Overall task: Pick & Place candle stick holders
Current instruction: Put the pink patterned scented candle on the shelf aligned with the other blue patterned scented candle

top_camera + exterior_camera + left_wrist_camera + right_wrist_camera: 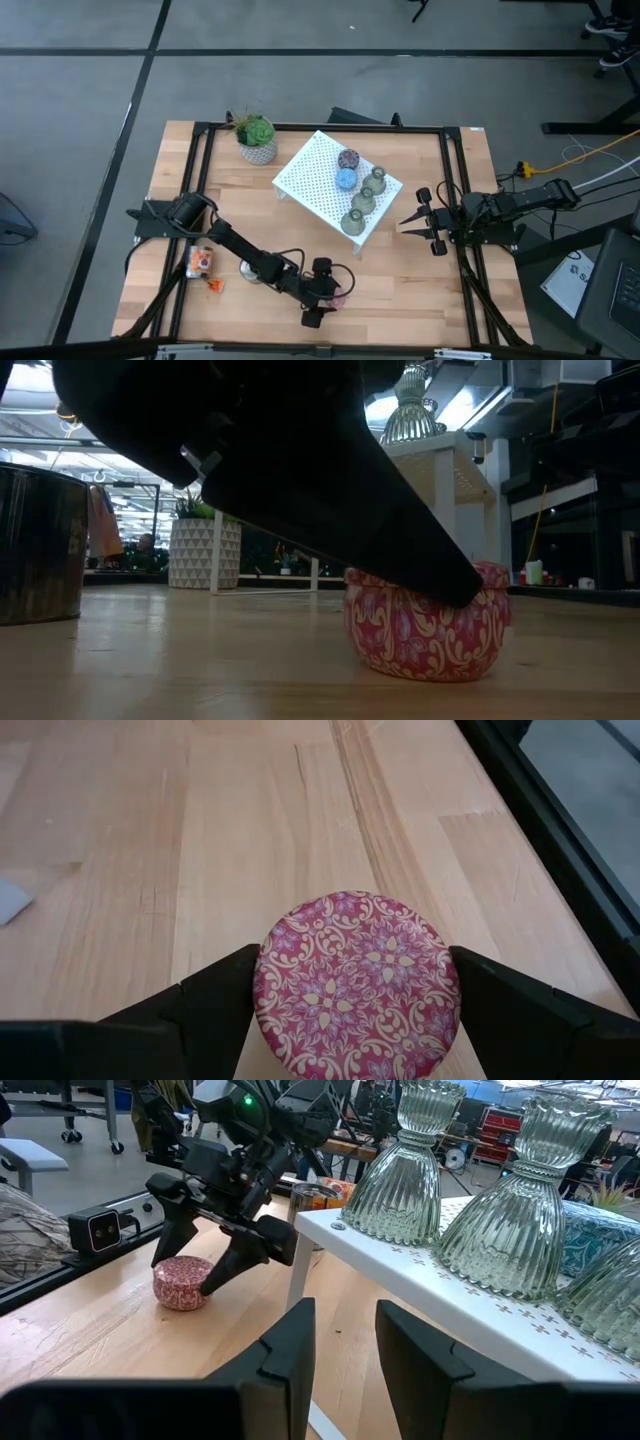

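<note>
Pink candle stick holder (357, 985), round and covered in a cream floral pattern, sits on the wooden table (250, 830) between the two fingers of the left gripper (350, 1005). That claw is spread wide around it, one finger (215, 1005) at each side of the piece and right at its rim; whether they press on it cannot be told. In the high view the left gripper (322, 293) is near the front edge of the table, with a silver holder (249, 271) just behind its arm and a small orange item (200, 262) farther out to its left.

Well beyond the left claw, toward the table's middle, stands the white perforated stand (310, 185). On it are the purple holder (348, 158), the blue holder (346, 180) and three olive-green holders (362, 201) in a row. A potted plant (257, 138) stands off the stand's far left corner.

The right gripper (425, 222) hangs just beside the stand's right edge, its fingers (290, 1355) set narrowly apart and holding nothing.
</note>
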